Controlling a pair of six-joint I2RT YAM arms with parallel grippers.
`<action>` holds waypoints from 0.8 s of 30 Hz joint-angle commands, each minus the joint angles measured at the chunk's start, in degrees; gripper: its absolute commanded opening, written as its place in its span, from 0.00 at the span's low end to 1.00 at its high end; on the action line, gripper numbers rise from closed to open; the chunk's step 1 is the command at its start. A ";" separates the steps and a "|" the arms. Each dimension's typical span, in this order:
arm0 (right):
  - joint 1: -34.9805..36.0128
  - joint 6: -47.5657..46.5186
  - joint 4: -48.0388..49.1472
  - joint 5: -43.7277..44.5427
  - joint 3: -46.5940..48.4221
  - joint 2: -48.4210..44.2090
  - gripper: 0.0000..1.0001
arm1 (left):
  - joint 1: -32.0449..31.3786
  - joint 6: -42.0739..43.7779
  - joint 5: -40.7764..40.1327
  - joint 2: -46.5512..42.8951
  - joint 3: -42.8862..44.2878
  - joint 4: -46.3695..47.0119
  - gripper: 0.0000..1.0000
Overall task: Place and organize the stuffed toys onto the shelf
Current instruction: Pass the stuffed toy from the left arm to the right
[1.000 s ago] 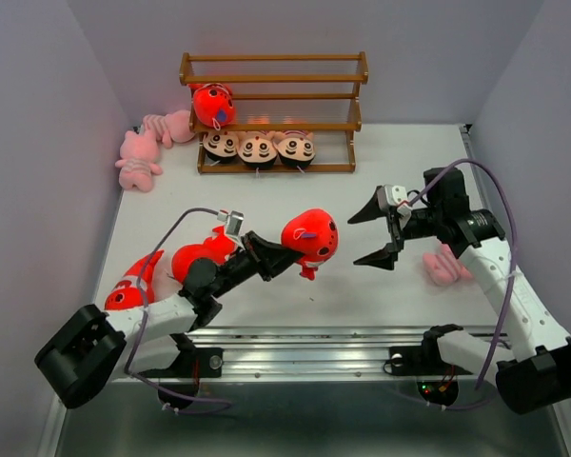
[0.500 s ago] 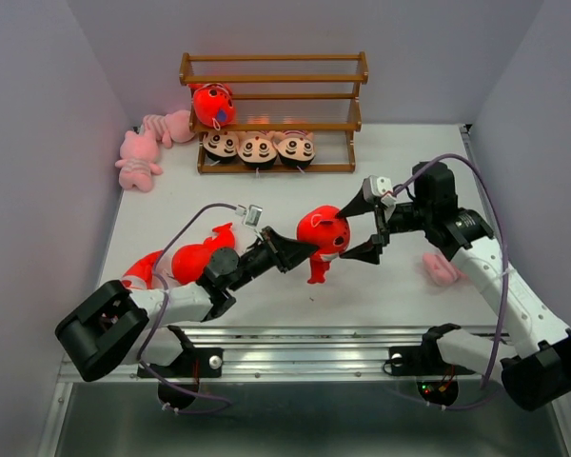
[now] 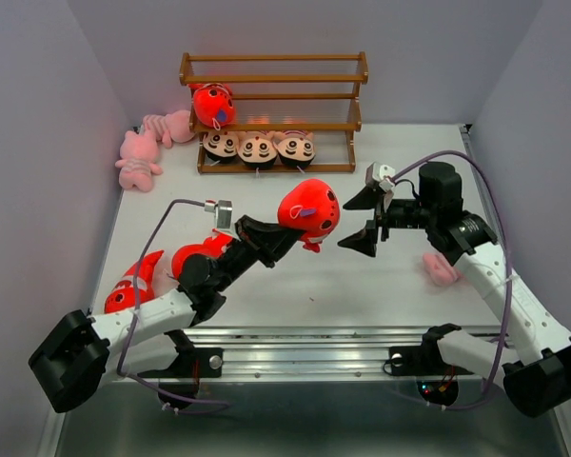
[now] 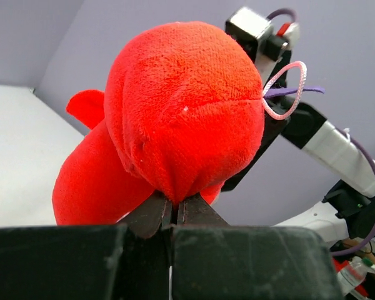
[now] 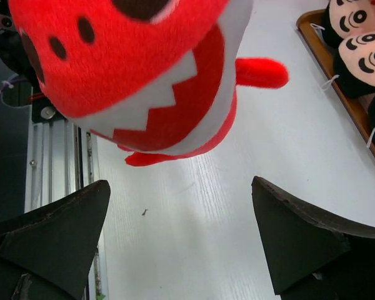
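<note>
The left gripper [image 3: 284, 227] is clamped on a red-orange fish [image 3: 309, 209] over the middle of the desk [image 3: 295, 286], and the right gripper [image 3: 345, 226], jaws spread wide, faces it from just beside. The wooden shelf [image 3: 274, 78] carries a second fish [image 3: 212, 105] on its middle tier and three boy dolls [image 3: 257, 149] abreast on the bottom tier. Two pink frogs [image 3: 139, 157] lie left of the shelf, a third frog [image 3: 441, 268] by the right arm, and two more fish [image 3: 202, 255] beside the left arm.

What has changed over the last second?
The right end effector, open, shifted slightly toward the shelf, still just beside the fish, but has not gripped it. The left end effector stayed shut on the fish, dipping it and then raising it slightly toward the shelf. The shelf, the dolls and the pink toys stayed put.
</note>
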 commanded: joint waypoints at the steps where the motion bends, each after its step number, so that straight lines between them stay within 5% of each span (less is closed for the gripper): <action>1: 0.10 7.51 9.70 -8.75 -3.61 0.33 1.00 | -0.05 3.44 -0.88 -0.48 4.17 35.56 0.00; 7: 0.10 15.51 24.03 -16.41 -3.10 4.54 1.00 | -0.22 -0.77 -0.88 4.71 5.58 41.80 0.00; 15: 1.24 17.98 28.27 -16.69 0.07 7.19 0.97 | -1.01 -0.78 -1.41 8.14 7.43 43.48 0.00; 18: 1.24 17.63 28.18 -15.54 -0.72 7.10 0.74 | -1.10 -1.13 -1.41 9.02 7.78 44.10 0.00; 20: 1.24 18.06 28.70 -15.63 -1.42 6.92 0.44 | -1.10 -2.09 -1.58 9.98 7.61 44.88 0.00; 24: 1.24 15.62 26.43 -16.24 -0.55 6.31 0.17 | -1.19 -3.33 -1.67 11.04 6.99 45.94 0.00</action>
